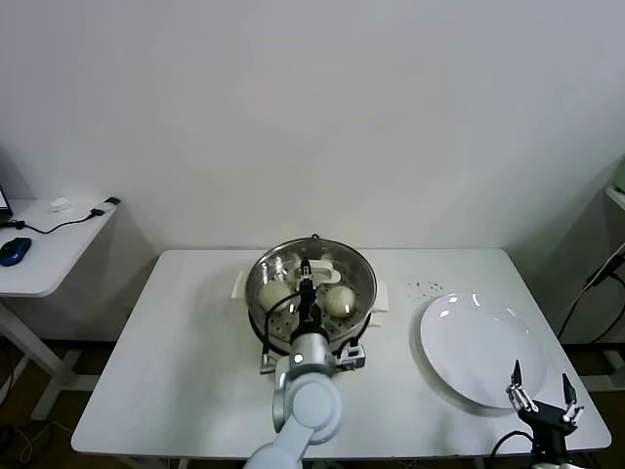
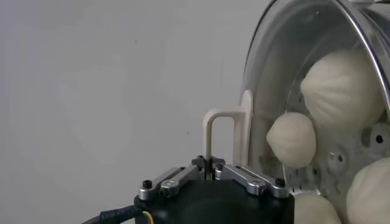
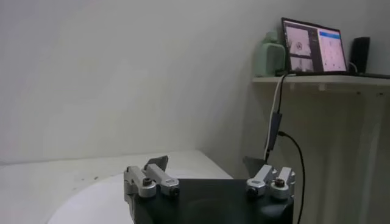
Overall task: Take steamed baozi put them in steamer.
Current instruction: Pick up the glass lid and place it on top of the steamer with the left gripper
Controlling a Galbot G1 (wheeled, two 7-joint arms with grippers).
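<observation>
baozi [image 1: 339, 300] in steamer [image 1: 359, 269], left hand [image 1: 307, 284] above them

We see the round shiny stainless-steel steamer [image 1: 311, 283] mid-frame, its opening mostly blocked: cream-white baozi buns [image 1: 275, 295] fill the tray and the left gripper [image 1: 306, 277], pinched closed on the steamer's white handle [image 2: 226, 137], reaches over the near rim. The bare white tabletop [image 1: 171, 362] at lower left is free. At lower right, the flat round white plate [image 1: 479, 347] lies bare; the right gripper [image 1: 542, 386], jaws spread, crowds its near edge.
</observation>
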